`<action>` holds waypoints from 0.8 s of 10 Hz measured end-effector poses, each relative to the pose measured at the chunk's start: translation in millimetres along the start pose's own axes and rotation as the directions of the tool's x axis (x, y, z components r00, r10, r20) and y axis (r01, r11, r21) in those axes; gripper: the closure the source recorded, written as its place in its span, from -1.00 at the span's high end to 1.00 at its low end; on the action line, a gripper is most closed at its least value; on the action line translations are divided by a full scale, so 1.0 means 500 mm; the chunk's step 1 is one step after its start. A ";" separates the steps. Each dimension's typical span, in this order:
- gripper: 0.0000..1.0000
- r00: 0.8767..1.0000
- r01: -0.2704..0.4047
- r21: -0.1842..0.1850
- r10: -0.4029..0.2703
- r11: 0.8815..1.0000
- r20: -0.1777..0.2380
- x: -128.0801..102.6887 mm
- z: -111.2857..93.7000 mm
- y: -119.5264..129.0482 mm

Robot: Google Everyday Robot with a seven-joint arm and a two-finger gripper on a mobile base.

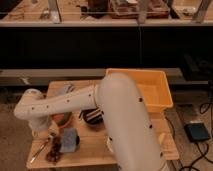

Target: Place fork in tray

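Fork (39, 151): thin, slender pale tan-silver utensil lying flat on the near left corner of the table, slanted, with its near end towards the left edge.
Tray (159, 98): large, deep rectangular yellow-orange plastic bin with a rim, at the far right of the table, well apart from the fork.
Gripper (51, 134): at the end of the white arm, low over the left part of the table, just beyond the far end of the fork and beside the orange bowl.
Gripper state: cannot tell whether it is spread, pressed together or pinching anything; I cannot tell whether it touches the fork.
Arm (75, 102): thick white arm that rises from the near right, runs left across the table and bends down at the left end.
Table (95, 152): light wooden tabletop that bears all the things.
Orange bowl (63, 119): round, left of centre, partly behind the arm.
Dark bowl (93, 116): round, just right of the orange bowl.
Blue-grey block (69, 140): soft-looking, near side, right of the fork.
Bunch of dark red grapes: lies between the fork and the blue-grey block.
Yellow sticks (162, 138): near the right edge, in front of the tray.
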 end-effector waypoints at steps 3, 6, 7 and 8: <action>0.31 1.000 0.018 0.023 -0.018 1.000 0.003 0.002 0.038 0.010; 0.31 0.999 0.050 0.035 -0.050 0.998 -0.004 0.004 0.049 0.009; 0.31 0.998 0.058 0.037 -0.058 0.998 -0.006 0.004 0.053 0.006; 0.31 0.998 0.064 0.039 -0.064 0.997 -0.006 0.002 0.055 0.003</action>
